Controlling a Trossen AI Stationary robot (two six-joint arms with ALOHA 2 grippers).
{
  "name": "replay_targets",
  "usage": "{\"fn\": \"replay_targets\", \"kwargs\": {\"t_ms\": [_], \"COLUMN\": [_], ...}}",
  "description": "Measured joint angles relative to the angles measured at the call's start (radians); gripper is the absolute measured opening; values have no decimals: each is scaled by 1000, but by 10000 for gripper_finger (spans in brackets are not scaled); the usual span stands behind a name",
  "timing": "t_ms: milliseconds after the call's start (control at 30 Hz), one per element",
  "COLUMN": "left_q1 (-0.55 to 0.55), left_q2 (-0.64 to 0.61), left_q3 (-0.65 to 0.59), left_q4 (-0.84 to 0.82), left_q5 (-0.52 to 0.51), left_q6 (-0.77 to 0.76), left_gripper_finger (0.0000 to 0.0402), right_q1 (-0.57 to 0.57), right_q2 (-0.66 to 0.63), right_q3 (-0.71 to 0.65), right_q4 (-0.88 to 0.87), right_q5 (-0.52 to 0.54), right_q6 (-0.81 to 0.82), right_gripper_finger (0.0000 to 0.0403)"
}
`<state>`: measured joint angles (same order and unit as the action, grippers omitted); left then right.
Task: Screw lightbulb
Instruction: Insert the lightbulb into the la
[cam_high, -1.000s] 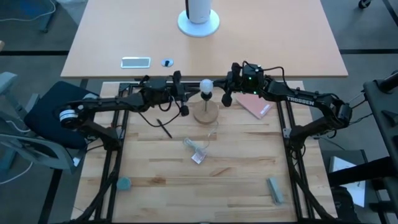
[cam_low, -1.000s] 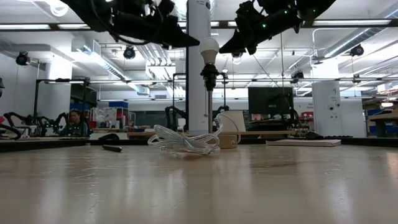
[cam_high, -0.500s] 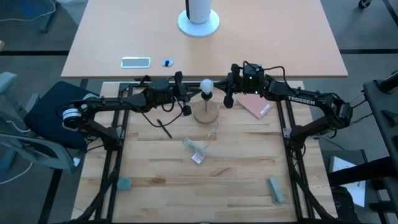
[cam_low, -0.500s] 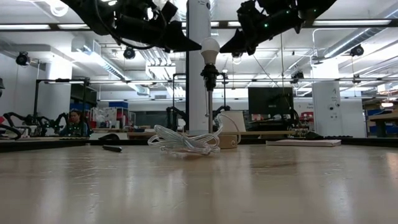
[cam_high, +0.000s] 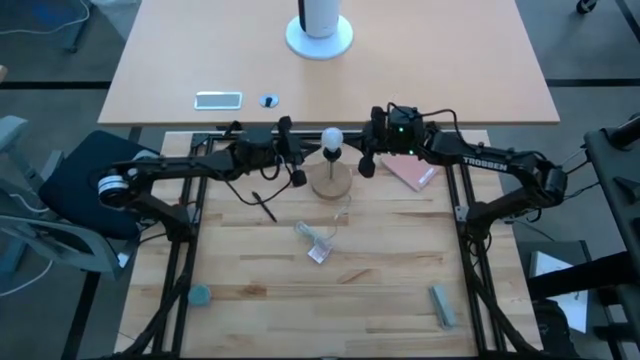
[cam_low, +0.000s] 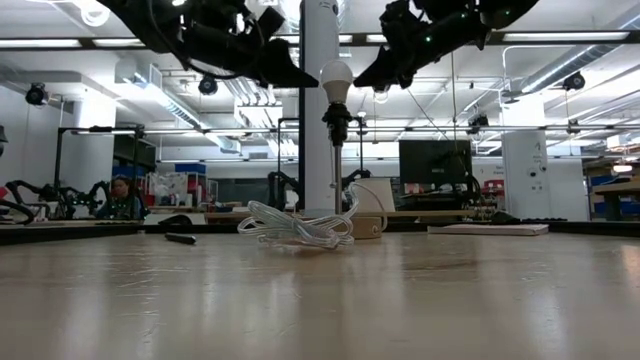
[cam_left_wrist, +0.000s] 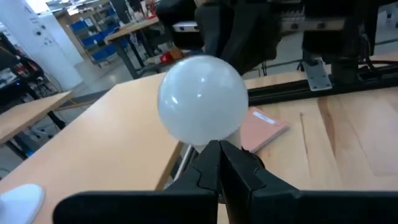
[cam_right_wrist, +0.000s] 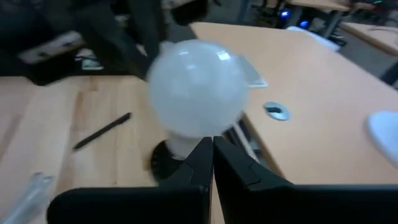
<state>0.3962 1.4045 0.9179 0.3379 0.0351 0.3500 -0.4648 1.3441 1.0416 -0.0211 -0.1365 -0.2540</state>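
Pale wooden planks make up the counter (cam_high: 380, 290), with a second, smoother tabletop (cam_high: 420, 70) beyond its far edge. Near the far middle of the counter stands a round wooden base (cam_high: 331, 183) carrying a thin upright stem with a black socket (cam_low: 336, 116) at its top, and the lightbulb (cam_high: 331, 136) sits upright in that socket, its white globe uppermost.

Both arms reach in from opposite sides at the height of the lightbulb. The left hand (cam_high: 297, 176) hangs just beside the lightbulb on one side, its two fingers pressed together with nothing between them; in the left wrist view the closed fingertips (cam_left_wrist: 219, 163) point at the underside of the globe (cam_left_wrist: 203, 99). The right hand (cam_high: 366, 165) hangs just beside it on the other side, fingers likewise together and holding nothing, their tips (cam_right_wrist: 210, 155) aimed at the neck below the globe (cam_right_wrist: 198, 87). Whether either hand touches the lightbulb cannot be told.

Elsewhere on the counter lie a black pen (cam_high: 264, 205), a coiled white cable (cam_low: 295, 225), a small clear packet (cam_high: 318, 252) and a pink notepad (cam_high: 410, 172).
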Motion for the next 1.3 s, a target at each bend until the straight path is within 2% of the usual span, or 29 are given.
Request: {"fn": "replay_targets", "kwargs": {"t_ms": [233,500,667,833,967,1067,1167,1300], "left_q1": [1,3,6,8,7,7,2,-4], "left_q2": [-8,24,26,27,29,11,-14,-29], "left_q3": [0,0,0,0,0,0,0,0], "left_q4": [53,102,100,98,75,50,22,6], "left_q5": [1,-1,-57,-69,-147,-149,-123,6], "left_q6": [25,42,40,39,37,34,29,14], "left_gripper_finger": [0,0,0,0,0,0,0,0], "right_q1": [-8,4,21,44,54,54,53,51], "right_q2": [0,0,-1,-3,-8,-20,-33,-34], "right_q3": [0,0,0,0,0,0,0,0], "right_q4": [49,48,37,25,7,-17,-31,-30], "right_q5": [24,-17,-24,-36,-28,-19,46,114], "right_q6": [-15,-10,-9,-6,16,19,19,-4], "right_gripper_finger": [7,7,7,7,7,7,7,7]}}
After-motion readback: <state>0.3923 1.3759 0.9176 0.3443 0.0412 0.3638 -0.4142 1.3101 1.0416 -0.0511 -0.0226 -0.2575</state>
